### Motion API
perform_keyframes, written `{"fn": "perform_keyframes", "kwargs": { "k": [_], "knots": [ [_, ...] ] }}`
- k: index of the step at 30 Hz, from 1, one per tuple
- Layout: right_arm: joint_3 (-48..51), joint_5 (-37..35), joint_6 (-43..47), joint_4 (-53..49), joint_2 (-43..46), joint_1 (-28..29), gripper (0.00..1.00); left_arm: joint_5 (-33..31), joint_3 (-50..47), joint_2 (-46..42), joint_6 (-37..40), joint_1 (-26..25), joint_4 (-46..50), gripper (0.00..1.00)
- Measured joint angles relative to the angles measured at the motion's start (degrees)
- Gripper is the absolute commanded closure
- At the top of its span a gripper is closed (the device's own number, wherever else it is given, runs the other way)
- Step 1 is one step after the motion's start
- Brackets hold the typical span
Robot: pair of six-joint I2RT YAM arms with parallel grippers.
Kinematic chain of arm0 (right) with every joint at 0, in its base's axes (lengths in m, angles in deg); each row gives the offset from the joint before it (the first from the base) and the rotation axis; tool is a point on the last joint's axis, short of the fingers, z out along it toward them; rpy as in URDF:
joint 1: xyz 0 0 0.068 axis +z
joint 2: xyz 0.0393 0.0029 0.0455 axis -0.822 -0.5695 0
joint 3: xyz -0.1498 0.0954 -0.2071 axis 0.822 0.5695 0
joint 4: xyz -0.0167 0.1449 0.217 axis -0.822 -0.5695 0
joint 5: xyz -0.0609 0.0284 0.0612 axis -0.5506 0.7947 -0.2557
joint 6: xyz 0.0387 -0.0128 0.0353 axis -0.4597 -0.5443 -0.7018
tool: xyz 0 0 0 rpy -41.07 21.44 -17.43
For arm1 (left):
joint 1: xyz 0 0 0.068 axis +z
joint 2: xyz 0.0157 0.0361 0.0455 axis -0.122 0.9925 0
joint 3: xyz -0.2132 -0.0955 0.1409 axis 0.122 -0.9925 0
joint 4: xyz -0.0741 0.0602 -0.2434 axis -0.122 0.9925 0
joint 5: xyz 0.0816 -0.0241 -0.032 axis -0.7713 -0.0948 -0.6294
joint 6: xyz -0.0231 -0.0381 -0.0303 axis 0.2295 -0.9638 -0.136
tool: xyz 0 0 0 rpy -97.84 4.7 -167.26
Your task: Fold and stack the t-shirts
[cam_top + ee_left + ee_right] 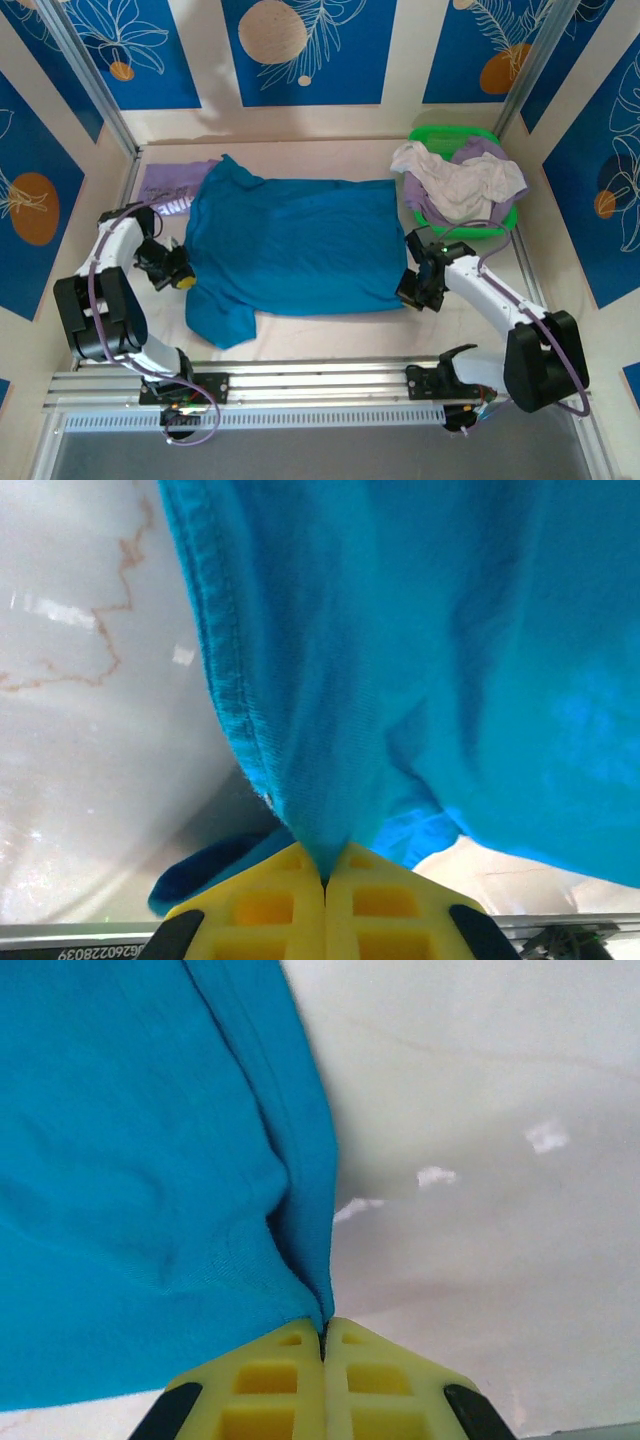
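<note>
**Both tools clamped on the teal tee's side edges**

Top view: the teal t-shirt (290, 240) lies spread across the middle of the counter (330, 330), its collar end towards the left and one sleeve trailing towards the near edge. The left tool (183, 279) sits at the shirt's left edge and the right tool (412, 292) at its right edge, near the front corner. A lavender t-shirt (165, 185) lies flat at the far left, partly under the teal one. At the far right, a green basket (455, 133) holds a crumpled white t-shirt (460, 180) with lilac cloth beside it.

Left wrist view: the left tool (324, 880) has its yellow fingers (262, 908) pressed together with a fold of the teal t-shirt (420, 660) pinched between them. The stitched hem rises from the grip above the pale counter (90, 730).

Right wrist view: the right tool (322, 1330) is likewise closed, its fingertips clamped on the hemmed edge of the teal t-shirt (130, 1160). The cloth bunches just above the grip, with bare counter (480, 1160) to the right.
</note>
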Motion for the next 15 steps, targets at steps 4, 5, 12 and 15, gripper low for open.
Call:
{"fn": "perform_keyframes", "kwargs": {
  "k": [4,5,12,15],
  "knots": [
    [-2.9,0.0,1.4,1.0,-2.3,-1.9,1.00,1.1,3.8,1.6,-0.2,0.8,-0.4,1.00],
    [-3.5,0.0,1.7,1.3,-3.0,-2.4,1.00,1.2,4.5,2.0,-0.2,1.0,-0.4,1.00],
    [-7.6,-0.4,3.8,2.7,-7.2,-4.7,1.00,1.8,7.7,5.8,-0.2,1.9,-0.5,1.00],
    [-9.2,-0.7,4.4,3.6,-8.1,-5.2,1.00,1.9,8.6,7.2,-0.2,2.2,-0.5,1.00]
  ]
}}
